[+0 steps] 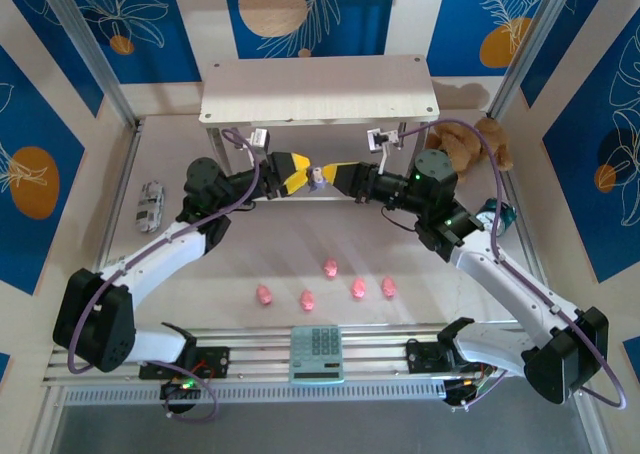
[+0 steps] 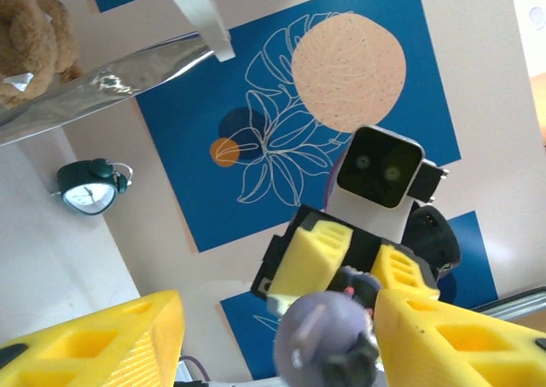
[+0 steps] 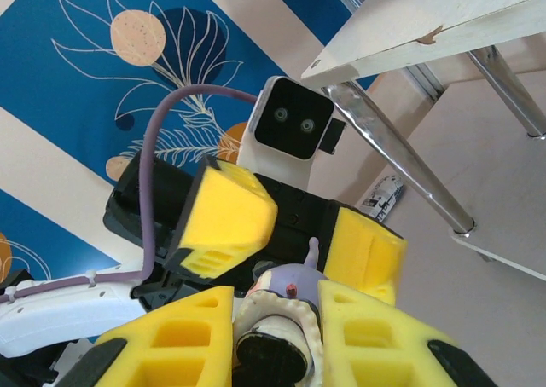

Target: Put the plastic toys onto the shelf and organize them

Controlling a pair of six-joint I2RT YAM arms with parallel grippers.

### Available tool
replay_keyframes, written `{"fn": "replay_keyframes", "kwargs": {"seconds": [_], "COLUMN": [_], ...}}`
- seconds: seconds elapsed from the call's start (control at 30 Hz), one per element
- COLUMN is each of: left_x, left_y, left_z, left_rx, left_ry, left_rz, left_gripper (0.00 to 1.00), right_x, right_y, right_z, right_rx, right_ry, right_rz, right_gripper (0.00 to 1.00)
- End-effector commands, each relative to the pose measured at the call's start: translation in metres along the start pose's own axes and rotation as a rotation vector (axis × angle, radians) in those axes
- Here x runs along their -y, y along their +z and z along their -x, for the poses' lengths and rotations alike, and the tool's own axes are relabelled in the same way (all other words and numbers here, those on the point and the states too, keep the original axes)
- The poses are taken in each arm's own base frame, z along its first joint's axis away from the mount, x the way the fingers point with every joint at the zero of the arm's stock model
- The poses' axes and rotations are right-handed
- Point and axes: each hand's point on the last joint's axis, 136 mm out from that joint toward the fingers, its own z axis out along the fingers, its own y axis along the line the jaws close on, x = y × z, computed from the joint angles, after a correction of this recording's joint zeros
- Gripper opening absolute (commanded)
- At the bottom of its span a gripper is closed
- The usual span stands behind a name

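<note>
Right gripper (image 3: 275,344) clamping dark-purple, white-faced plastic figurine (image 3: 286,280) mid-air; left gripper (image 1: 305,173) gaping around it, likely handing over toward pale wood-grain shelf (image 1: 320,89).

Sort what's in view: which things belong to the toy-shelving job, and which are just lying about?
Job:
- five pink pigs on the table
- purple figurine in the right pincer
- shelf

Lying about:
- plush bear
- silver toy car
- calculator
- alarm clock
</note>
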Motion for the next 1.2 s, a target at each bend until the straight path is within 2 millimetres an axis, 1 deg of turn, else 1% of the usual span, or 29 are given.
{"fn": "replay_keyframes", "kwargs": {"seconds": [0.0, 0.23, 0.4, 0.47, 0.5, 0.53, 0.67, 0.83, 1.1, 1.17], "left_x": [0.02, 0.02, 0.019, 0.02, 0.019, 0.019, 0.015, 0.018, 0.024, 0.024], "left_y": [0.004, 0.007, 0.006, 0.008, 0.008, 0.009, 0.009, 0.01, 0.009, 0.009], "left_z": [-0.002, -0.012, -0.014, -0.016, -0.017, -0.017, -0.016, -0.015, -0.016, -0.016], "left_rx": [0.017, 0.01, 0.015, 0.009, 0.007, 0.008, 0.013, 0.011, 0.015, 0.011], "left_ry": [0.039, 0.021, 0.023, 0.025, 0.023, 0.022, 0.021, 0.027, 0.039, 0.047], "left_rz": [-0.078, -0.098, -0.098, -0.102, -0.103, -0.103, -0.101, -0.111, -0.14, -0.132], "left_gripper": [0.6, 0.57, 0.54, 0.5, 0.44, 0.43, 0.43, 0.41, 0.45, 0.42], "right_x": [-0.004, 0.0, 0.0, 0.001, 0.001, 0.001, -0.003, -0.003, -0.002, -0.003], "right_y": [0.001, -0.001, 0.002, 0.003, 0.003, 0.003, 0.006, 0.008, 0.013, 0.013], "right_z": [0.009, 0.017, 0.018, 0.018, 0.018, 0.019, 0.018, 0.016, 0.016, 0.015], "right_rx": [0.053, 0.12, 0.128, 0.136, 0.137, 0.138, 0.134, 0.13, 0.13, 0.129], "right_ry": [-0.015, -0.012, -0.007, -0.007, -0.006, -0.006, -0.004, -0.002, 0.003, 0.003], "right_rz": [0.003, -0.017, -0.015, -0.018, -0.019, -0.017, -0.004, -0.006, -0.007, -0.005], "right_gripper": [0.03, 0.03, 0.03, 0.03, 0.03, 0.03, 0.03, 0.03, 0.03, 0.03]}}
